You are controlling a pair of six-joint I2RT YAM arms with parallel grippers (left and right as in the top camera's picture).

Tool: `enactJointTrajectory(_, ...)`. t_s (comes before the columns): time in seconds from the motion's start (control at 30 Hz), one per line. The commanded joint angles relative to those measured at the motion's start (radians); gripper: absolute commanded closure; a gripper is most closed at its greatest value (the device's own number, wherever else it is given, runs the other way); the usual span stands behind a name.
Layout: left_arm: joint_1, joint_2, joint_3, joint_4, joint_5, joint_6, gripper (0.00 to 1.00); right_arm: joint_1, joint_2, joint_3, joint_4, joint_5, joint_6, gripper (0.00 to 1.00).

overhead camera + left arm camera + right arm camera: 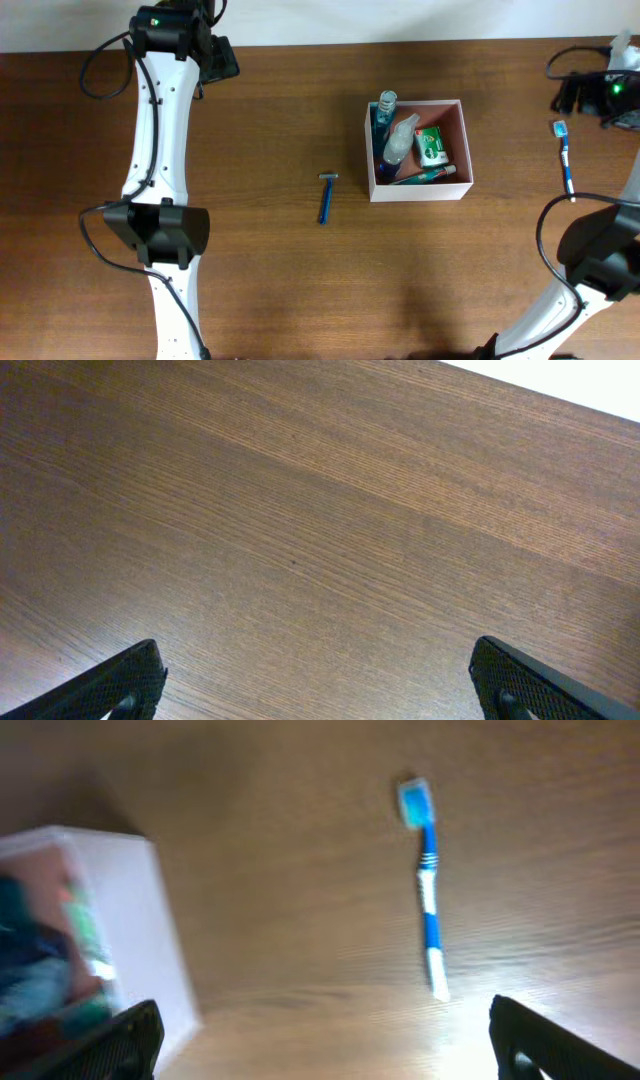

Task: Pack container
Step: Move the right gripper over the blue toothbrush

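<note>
The container [466, 150] sits on the table [260, 120], a bit right of the middle and nearer the far edge. It has bottles [398, 140] and a green packet [432, 145] inside. Its thin white walls look light and bendy to me, so it could slide if bumped. I would pinch one wall near a corner. My left gripper [315, 682] is wide open and holds nothing. My right gripper [320, 1040] is wide open and empty too. A toothbrush [428, 890] lies near the right edge. My right wrist view is blurry, so the things in the container are hard to make out
</note>
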State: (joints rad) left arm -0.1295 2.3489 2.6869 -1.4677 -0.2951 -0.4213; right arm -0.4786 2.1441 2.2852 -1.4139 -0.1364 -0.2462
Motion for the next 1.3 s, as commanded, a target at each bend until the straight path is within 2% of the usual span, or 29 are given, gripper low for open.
enactJointTrajectory(0.0,0.002,0.000,-0.005,0.004,0.001,-0.012,0.01,-0.006,0.070,0.002,0.003,0.171,-0.116,0.01)
enactJointTrajectory(0.23,0.002,0.000,-0.005,-0.021,0.003,-0.012,0.01,-0.013,0.100,0.002,0.069,0.226,-0.161,0.01)
enactJointTrajectory(0.43,0.002,0.000,-0.005,-0.021,0.003,-0.012,0.01,-0.043,0.168,0.002,0.035,0.163,-0.169,0.01)
enactJointTrajectory(0.87,0.002,0.000,-0.005,-0.010,0.003,-0.012,0.01,-0.065,0.282,0.002,0.031,0.170,-0.168,0.00)
enactJointTrajectory(1.27,0.002,0.000,-0.005,-0.006,0.002,-0.012,0.00,-0.068,0.317,-0.094,0.083,0.167,-0.169,0.01)
